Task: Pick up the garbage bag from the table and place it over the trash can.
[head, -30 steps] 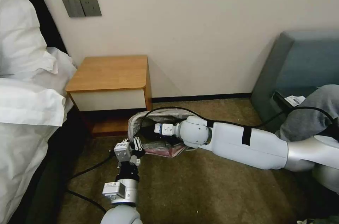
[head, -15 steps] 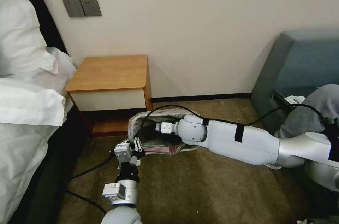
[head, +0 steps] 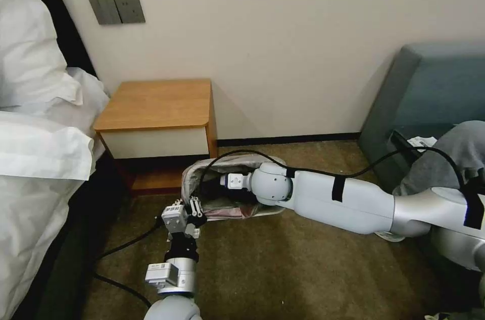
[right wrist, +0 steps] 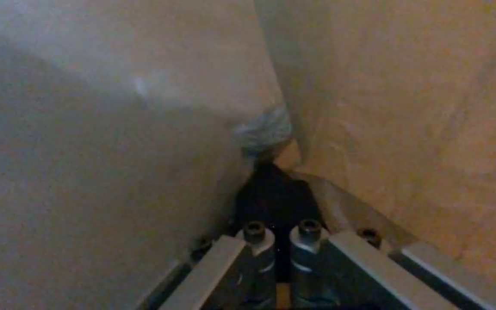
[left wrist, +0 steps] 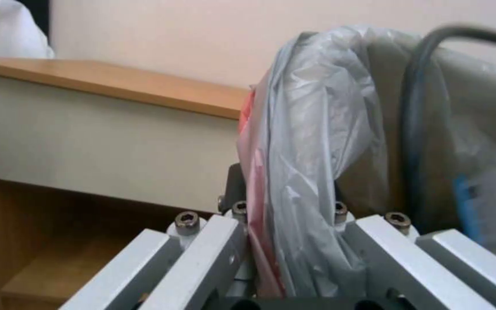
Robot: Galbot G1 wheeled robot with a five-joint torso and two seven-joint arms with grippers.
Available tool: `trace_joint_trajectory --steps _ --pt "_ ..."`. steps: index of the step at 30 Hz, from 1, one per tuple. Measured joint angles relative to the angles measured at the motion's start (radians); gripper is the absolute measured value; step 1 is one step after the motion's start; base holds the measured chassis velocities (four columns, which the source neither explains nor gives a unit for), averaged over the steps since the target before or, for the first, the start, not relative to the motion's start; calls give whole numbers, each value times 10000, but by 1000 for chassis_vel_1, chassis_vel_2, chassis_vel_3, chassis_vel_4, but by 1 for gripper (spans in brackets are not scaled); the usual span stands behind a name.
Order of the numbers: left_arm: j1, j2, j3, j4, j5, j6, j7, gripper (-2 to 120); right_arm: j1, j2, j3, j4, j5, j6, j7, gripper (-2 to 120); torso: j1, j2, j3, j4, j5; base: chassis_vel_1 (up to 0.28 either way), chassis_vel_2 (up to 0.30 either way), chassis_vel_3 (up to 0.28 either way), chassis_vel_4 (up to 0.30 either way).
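The trash can (head: 270, 211) stands on the carpet beside the table (head: 156, 103), almost wholly wrapped in the garbage bag (head: 237, 161). The bag's grey plastic and pinkish-red band (left wrist: 254, 142) hang over the can's rim. My left gripper (head: 194, 206) is at the can's near-left corner, shut on the garbage bag (left wrist: 311, 142) where it folds over the rim. My right arm reaches in from the right, and my right gripper (right wrist: 274, 189) is deep inside the lined can. Its fingers are shut and point into a corner where the plastic bunches (right wrist: 262, 129).
A bed with white bedding (head: 35, 148) lines the left side. A blue-grey armchair (head: 434, 93) with grey cloth stands at the right. Black cables (head: 126, 242) run over the carpet by my left arm. The wall is close behind the table.
My right arm has slid a little to the left, pushing farther into the can. The left gripper has barely moved and keeps its hold on the bag.
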State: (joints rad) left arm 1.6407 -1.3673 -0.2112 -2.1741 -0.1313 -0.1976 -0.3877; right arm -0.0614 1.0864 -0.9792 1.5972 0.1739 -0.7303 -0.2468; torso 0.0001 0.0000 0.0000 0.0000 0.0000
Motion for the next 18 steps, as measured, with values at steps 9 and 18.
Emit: trace_joint_trajectory --steps 9,18 --pt "21 -56 23 15 40 2 -26 5 21 -935 12 1586 335 -5 13 0 -1 0 0 0 0 0 0 0 0" --pt "107 -65 -17 45 87 11 -41 5 -90 -1573 460 2850 648 -9 25 0 0 0 0 0 0 0 0 0 0"
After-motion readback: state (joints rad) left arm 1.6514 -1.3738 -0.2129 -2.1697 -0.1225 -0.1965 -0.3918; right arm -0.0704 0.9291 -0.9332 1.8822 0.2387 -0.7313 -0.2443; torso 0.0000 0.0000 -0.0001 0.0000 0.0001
